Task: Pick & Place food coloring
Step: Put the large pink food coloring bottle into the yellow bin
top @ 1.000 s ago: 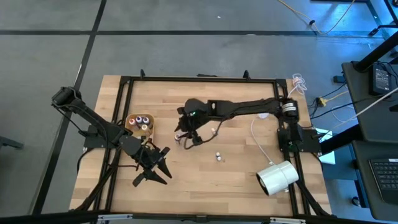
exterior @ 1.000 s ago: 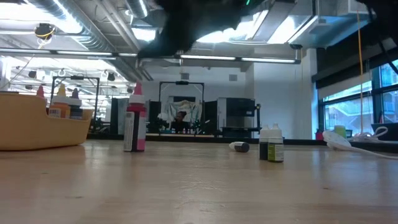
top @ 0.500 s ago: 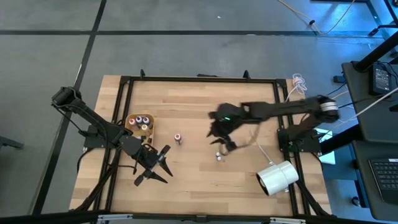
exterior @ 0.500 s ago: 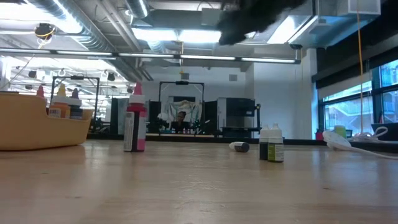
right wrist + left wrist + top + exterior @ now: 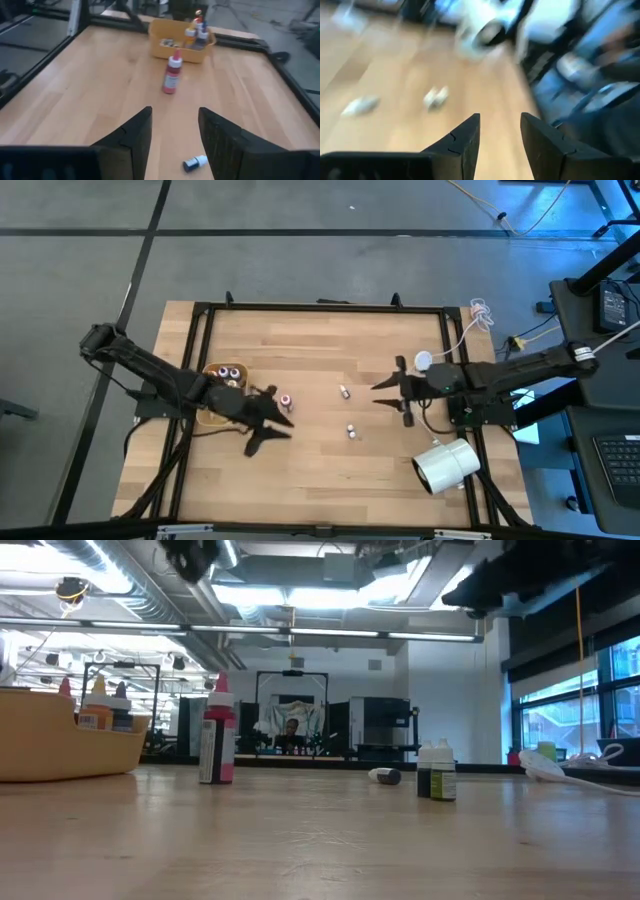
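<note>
Left gripper point(image 5: 268, 420): above the bench point(image 5: 320, 470) beside the tan tray point(image 5: 207, 416), fingers point(image 5: 465, 145) parted, holding nothing.
Right gripper point(image 5: 392, 393): above the bench's right half, fingers point(image 5: 131, 135) parted, empty.
Food coloring: red-capped bottle point(image 5: 286, 401) upright near the tray; one bottle point(image 5: 343, 391) lying mid-bench; a pair point(image 5: 351, 431) standing nearby; more bottles point(image 5: 227, 376) in the tray.

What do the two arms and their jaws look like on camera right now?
Both arms are black, slim and jointed. The left gripper and right gripper each have two dark wedge-shaped jaws with ribbed inner faces. A white cable runs by the right arm's base.
</note>
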`<control>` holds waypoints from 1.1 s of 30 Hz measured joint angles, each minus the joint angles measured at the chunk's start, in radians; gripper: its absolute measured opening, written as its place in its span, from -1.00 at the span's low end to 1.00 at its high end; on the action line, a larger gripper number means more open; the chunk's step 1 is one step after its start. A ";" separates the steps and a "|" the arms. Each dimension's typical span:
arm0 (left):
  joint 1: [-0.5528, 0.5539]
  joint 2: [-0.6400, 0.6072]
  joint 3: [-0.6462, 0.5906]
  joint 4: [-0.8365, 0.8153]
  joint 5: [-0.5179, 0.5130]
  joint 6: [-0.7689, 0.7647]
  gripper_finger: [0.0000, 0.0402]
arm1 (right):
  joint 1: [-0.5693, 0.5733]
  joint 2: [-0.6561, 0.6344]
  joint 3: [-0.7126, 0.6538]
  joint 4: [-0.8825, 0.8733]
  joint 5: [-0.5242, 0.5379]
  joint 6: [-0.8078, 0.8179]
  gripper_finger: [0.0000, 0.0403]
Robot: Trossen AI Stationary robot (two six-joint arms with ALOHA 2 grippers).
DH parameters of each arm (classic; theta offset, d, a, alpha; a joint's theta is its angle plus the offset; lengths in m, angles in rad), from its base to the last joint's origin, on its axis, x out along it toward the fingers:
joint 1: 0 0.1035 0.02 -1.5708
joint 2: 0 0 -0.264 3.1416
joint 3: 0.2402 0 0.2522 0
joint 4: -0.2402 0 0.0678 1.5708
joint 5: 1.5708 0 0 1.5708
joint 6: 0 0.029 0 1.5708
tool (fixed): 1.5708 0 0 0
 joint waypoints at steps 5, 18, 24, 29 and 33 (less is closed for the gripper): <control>0.083 0.063 0.165 -0.378 -0.017 -0.056 -0.32 | -0.004 -0.042 -0.079 0.064 0.031 0.014 -0.19; 0.265 0.284 0.442 -0.674 0.004 -0.020 -0.32 | -0.030 -0.041 -0.095 0.077 0.030 0.012 -0.19; 0.318 0.320 0.443 -0.630 0.027 -0.026 -0.30 | -0.030 -0.041 -0.095 0.072 0.030 0.011 -0.19; 0.371 0.351 0.442 -0.654 0.111 -0.067 -0.12 | -0.030 -0.041 -0.095 0.072 0.029 0.001 -0.19; 0.402 0.373 0.442 -0.683 0.133 -0.081 0.12 | -0.030 -0.041 -0.095 0.071 0.028 -0.009 -0.19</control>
